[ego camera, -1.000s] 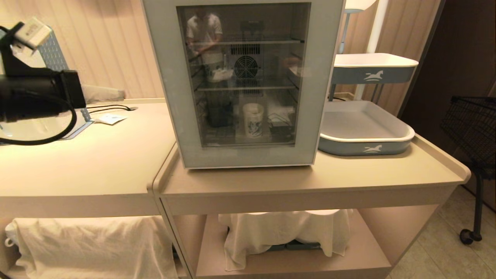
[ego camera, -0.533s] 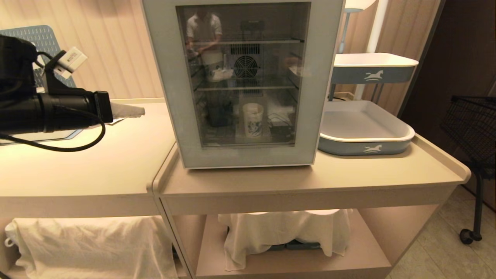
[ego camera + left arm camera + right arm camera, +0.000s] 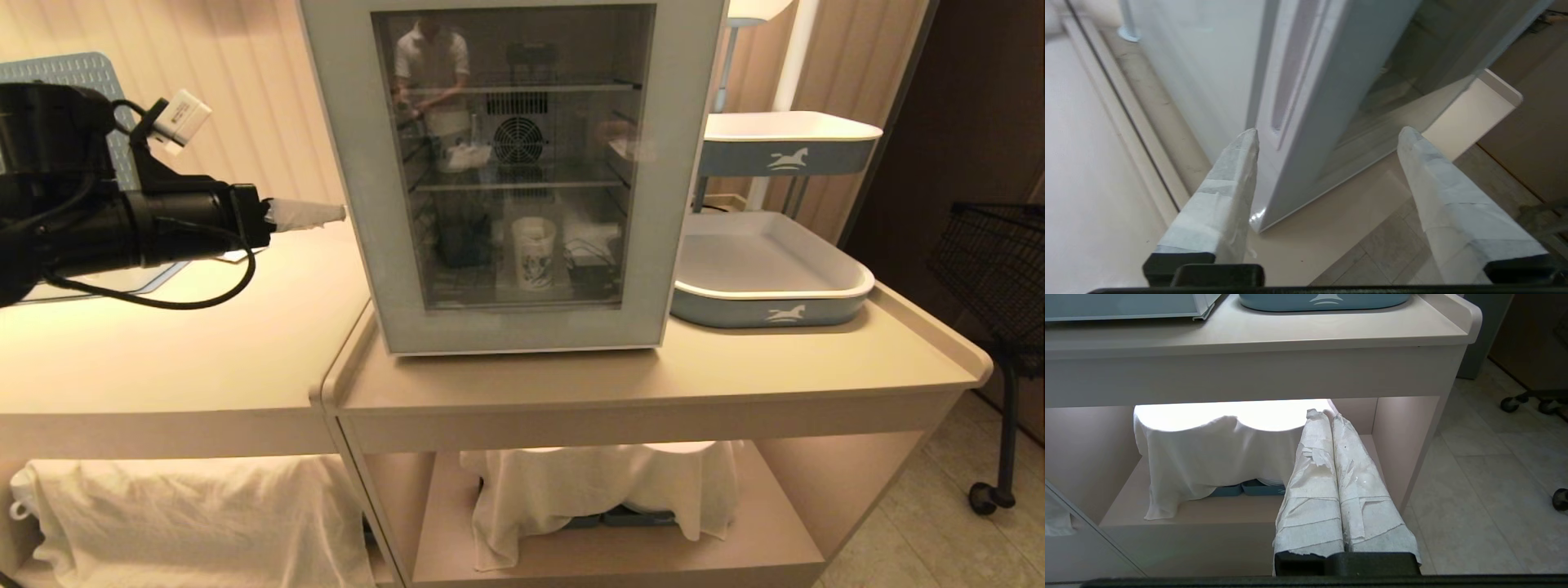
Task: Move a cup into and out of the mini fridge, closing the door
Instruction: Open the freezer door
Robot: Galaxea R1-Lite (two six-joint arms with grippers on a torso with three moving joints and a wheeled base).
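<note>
- The cup [image 3: 533,251] stands on the fridge [image 3: 514,175] floor behind the closed door [image 3: 645,204] — the putting-in half looks done.
- Left gripper [image 3: 1327,136], jaws apart, straddles the door's edge at nine o'clock of the fridge.
- Right gripper [image 3: 1331,416] hangs parked, jaws together.
- Left to do — open, take the cup out, close.

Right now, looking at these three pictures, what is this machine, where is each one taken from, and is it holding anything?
It is a two-armed robot. One picture looks down from its head; the other two look out from its wrists. On the counter stands a mini fridge with its door shut and a cup inside. Beside it sits a blue tray. The left hand is open and empty, at the door's edge. The right hand is shut and empty, low before a shelf with a white cloth.
</note>
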